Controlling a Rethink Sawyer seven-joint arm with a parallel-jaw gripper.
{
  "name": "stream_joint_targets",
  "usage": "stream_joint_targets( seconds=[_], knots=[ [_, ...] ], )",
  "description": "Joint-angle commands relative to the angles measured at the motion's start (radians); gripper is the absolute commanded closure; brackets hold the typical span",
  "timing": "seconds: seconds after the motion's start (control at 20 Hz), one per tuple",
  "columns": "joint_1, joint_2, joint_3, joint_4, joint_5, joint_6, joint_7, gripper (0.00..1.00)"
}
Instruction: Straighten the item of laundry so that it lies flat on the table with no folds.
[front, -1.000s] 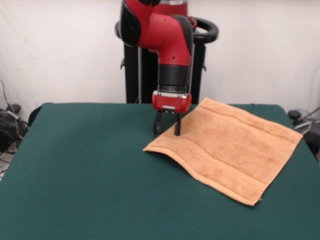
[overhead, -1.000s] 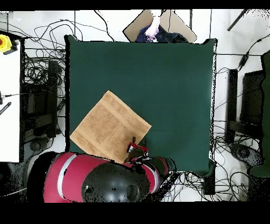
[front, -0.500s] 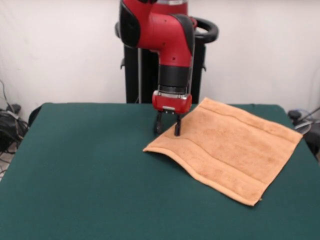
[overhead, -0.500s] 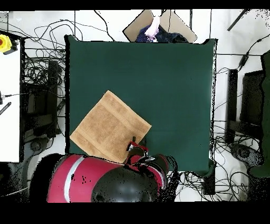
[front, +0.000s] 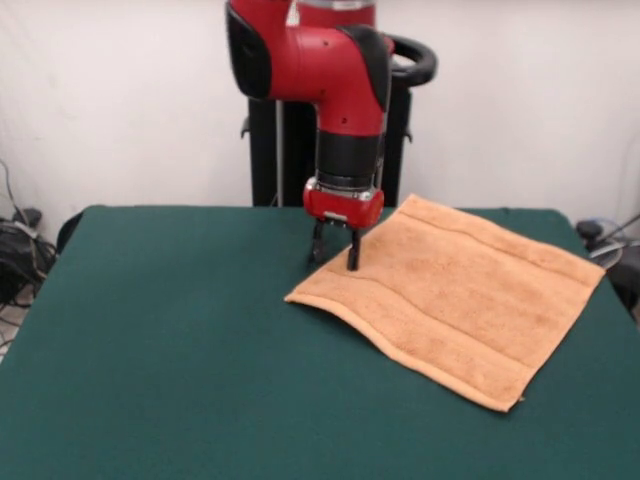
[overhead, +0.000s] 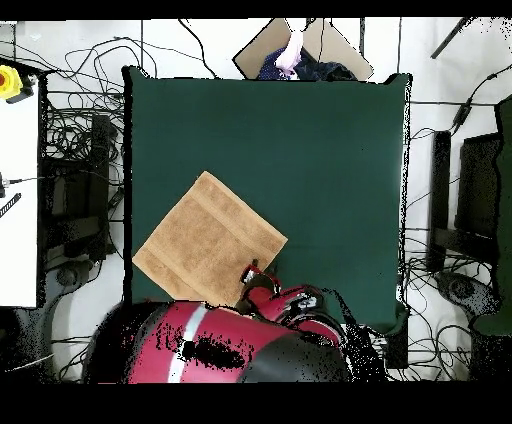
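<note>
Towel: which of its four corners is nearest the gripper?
The corner pointing toward the table's middle, the leftmost in the front view, on the towel. The gripper stands just behind it; the other three corners lie further off.

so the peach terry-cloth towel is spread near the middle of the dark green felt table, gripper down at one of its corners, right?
Not the middle. The peach terry-cloth towel lies by a corner of the dark green felt table, its corners reaching two table edges, as the overhead view shows. The rest holds: it is spread open, and the gripper is down at one of its corners.
</note>
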Motion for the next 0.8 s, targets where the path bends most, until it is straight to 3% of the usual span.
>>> stream_joint_targets(
  seconds=[0.05, 0.55, 0.8],
  knots=[
    [-0.092, -0.046, 0.168, 0.077, -0.026, 0.415, -0.106, 0.0],
    [-0.146, -0.155, 0.221, 0.15, -0.059, 0.498, -0.106, 0.0],
    [-0.141, -0.124, 0.211, 0.131, -0.095, 0.469, -0.071, 0.0]
  ],
)
